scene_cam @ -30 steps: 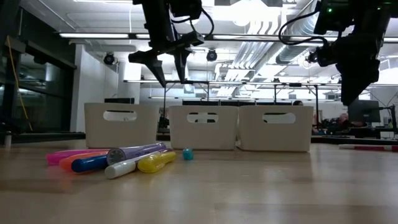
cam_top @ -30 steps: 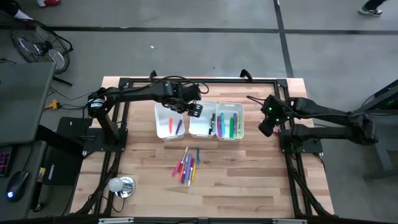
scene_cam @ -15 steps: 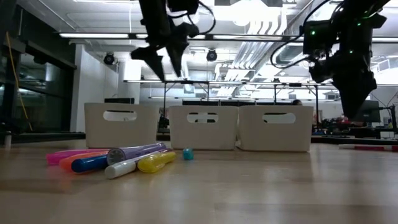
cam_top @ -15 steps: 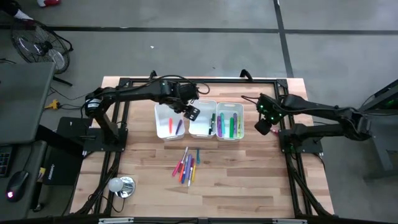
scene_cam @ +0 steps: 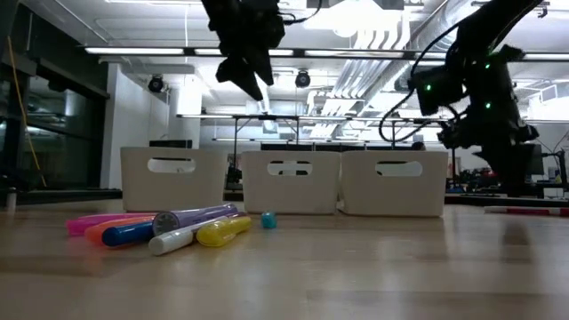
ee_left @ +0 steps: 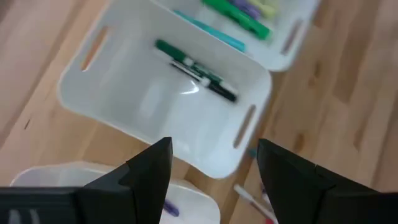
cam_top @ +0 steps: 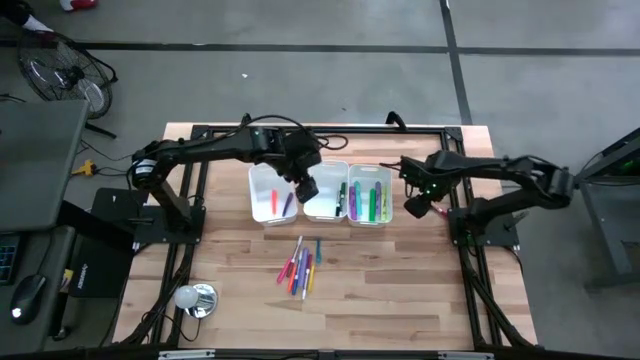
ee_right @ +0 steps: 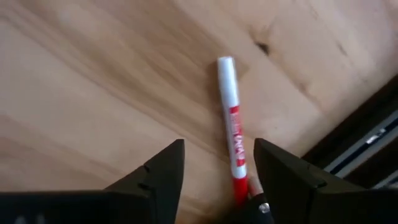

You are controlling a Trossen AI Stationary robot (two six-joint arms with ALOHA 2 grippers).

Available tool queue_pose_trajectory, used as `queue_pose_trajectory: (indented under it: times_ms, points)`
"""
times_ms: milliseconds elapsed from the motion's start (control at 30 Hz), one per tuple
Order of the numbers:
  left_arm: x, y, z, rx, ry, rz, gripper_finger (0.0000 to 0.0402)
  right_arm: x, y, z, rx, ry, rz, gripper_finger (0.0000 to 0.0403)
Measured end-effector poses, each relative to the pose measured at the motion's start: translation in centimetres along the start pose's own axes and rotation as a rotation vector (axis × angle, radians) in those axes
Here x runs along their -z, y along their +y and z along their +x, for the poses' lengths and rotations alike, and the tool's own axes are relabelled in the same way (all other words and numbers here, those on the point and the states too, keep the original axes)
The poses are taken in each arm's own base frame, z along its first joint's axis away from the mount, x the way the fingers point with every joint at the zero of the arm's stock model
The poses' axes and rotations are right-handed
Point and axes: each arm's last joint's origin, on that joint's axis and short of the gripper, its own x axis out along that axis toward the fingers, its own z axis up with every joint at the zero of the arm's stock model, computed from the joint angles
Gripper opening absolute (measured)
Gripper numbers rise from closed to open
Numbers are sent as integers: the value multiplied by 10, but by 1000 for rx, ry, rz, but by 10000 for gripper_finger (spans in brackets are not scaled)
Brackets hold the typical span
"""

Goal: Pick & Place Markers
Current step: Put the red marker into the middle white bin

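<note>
1. Grey floor surrounds the table (cam_top: pixel 400 300) in the high view. Three white bins (cam_top: pixel 322 193) sit in a row; all places below are relative to the middle bin (cam_top: pixel 325 195). The left gripper (cam_top: pixel 305 188) has turned but is still above the middle bin's left edge. The right gripper (cam_top: pixel 413 208) has swung closer, now just past the right bin. Loose markers (cam_top: pixel 298 268) lie in a cluster in front of the middle bin.

2. Low view: the right gripper (scene_cam: pixel 514 182) has dropped toward the tabletop far to the right, where a red marker (scene_cam: pixel 524 211) lies. The left gripper (scene_cam: pixel 249 76) hangs high above the bins.

3. Left wrist view: its fingers (ee_left: pixel 152 169) are spread and empty over the middle bin, where a green marker (ee_left: pixel 196 70) rests. That drop looks done.

4. Right wrist view: its fingers (ee_right: pixel 163 171), which have just widened, stand spread around the red marker's lower end, not pinching. A pickup of this stray seems next.
</note>
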Motion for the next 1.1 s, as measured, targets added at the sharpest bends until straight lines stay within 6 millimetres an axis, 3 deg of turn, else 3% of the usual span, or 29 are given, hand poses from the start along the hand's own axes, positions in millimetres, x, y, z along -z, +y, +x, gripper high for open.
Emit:
queue_pose_trajectory:
  times_ms: [267,600,800,1100]
  points:
    - [2,-3,0,113,33,168,229,-13,-3,17,-23,106,76,197]
    - [4,-3,0,119,42,264,229,-24,-9,30,-96,152,116,197]
    - [7,-2,0,117,71,312,229,-21,-9,41,-193,142,97,197]
    - [7,-2,0,120,72,356,229,-15,0,40,-148,120,55,197]
